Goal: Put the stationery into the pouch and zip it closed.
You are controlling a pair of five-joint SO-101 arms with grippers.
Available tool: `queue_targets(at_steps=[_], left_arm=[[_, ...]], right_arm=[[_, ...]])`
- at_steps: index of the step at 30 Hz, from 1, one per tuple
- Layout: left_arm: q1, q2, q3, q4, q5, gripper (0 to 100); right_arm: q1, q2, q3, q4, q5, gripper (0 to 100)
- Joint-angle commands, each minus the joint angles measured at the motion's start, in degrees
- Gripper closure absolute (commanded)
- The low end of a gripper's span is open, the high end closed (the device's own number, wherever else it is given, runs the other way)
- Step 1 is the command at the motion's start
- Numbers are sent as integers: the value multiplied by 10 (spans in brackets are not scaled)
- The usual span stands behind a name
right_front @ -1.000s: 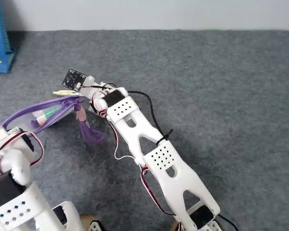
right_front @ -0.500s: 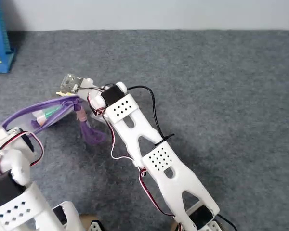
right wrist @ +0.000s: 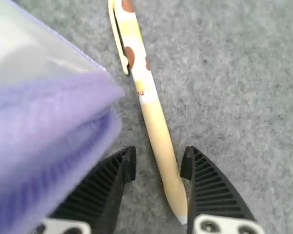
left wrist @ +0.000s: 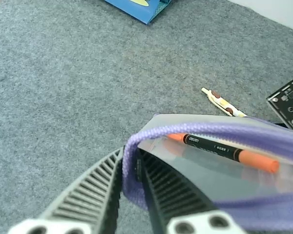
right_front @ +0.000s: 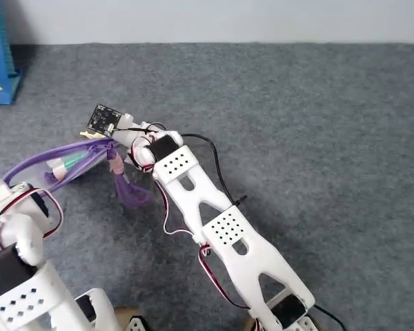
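With left fingers (left wrist: 171,190) clamped on the rim of the pouch (left wrist: 205,168), we straddle the spotted pen (right wrist: 146,97), on the carpet (right_front: 297,138) at the pouch's 1 o'clock, with open right fingers (right wrist: 112,185); closing on it looks next.

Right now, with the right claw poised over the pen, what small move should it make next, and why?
Probably shut the right claw on the pen: its open fingers sit either side of the barrel, which lies on the carpet beside the pouch that the left claw grips.
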Motion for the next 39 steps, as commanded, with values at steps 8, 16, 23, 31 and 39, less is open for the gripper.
queue_targets(at_steps=[8, 16, 23, 31, 39], left_arm=[[-3, -1, 2, 1, -5, 987], [-3, -1, 2, 0, -5, 987], [-3, -1, 2, 0, -5, 987], [-3, -1, 2, 0, -5, 987], [-3, -1, 2, 0, -5, 987]], right_arm=[[12, -6, -30, 70, 3, 822], [12, -78, -31, 223, 2, 822], [11, -106, -30, 184, 2, 822], [25, -51, -30, 99, 4, 822], [16, -36, -30, 179, 2, 822]])
